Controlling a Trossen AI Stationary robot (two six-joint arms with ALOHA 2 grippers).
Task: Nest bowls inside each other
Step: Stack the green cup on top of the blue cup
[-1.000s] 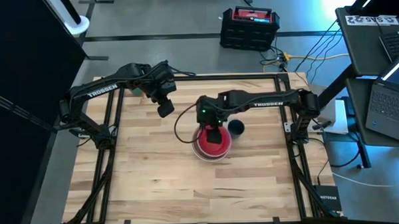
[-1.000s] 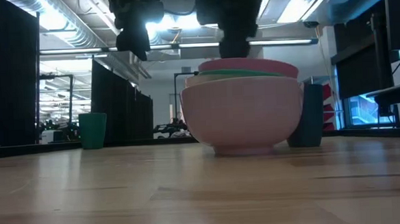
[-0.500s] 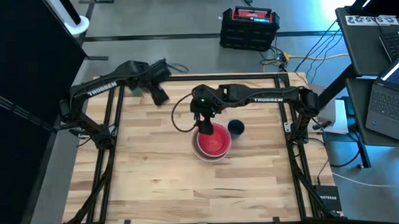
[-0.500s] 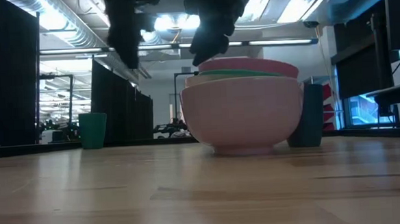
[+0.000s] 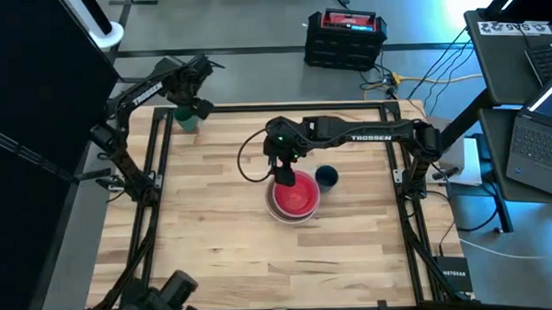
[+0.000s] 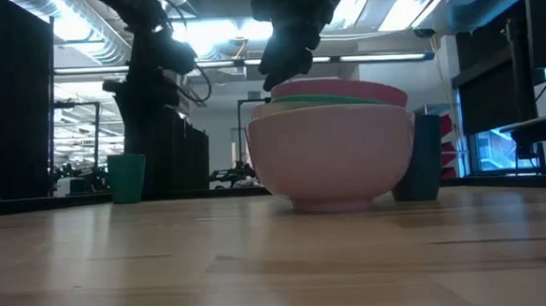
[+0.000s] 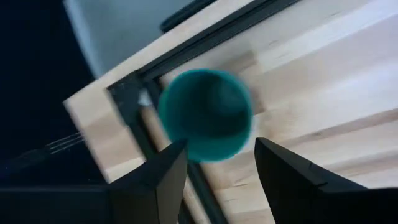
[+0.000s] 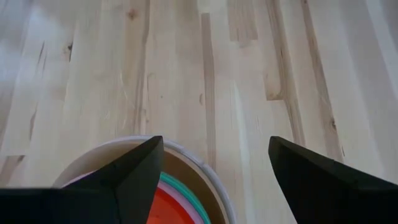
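Observation:
The bowls [image 5: 293, 199] stand nested in one stack at the table's middle, resting on the base of the outermost white bowl [image 6: 331, 155]. Green and pink rims [image 8: 177, 190] show inside it, and the red-orange bowl [image 5: 294, 195] is innermost. My right gripper [image 5: 282, 169] hangs open above the stack's far-left rim [image 8: 186, 155], touching nothing. At the far left corner my left gripper [image 7: 214, 168] is open, pointing down above a small teal cup [image 7: 205, 115] and clear of it.
A small dark blue cup [image 5: 326, 177] stands just right of the stack, close to its rim. The teal cup [image 5: 187, 118] stands by the black frame rail at the far left corner. Bare wood [image 5: 224, 249] lies along the table's near half.
My left gripper has swung from the table's far middle toward the far left corner, sinking and turning, and now hangs over the teal cup. My right gripper has drawn up and back from above the red-orange bowl to above the stack's far-left rim. The bowls have stayed still.

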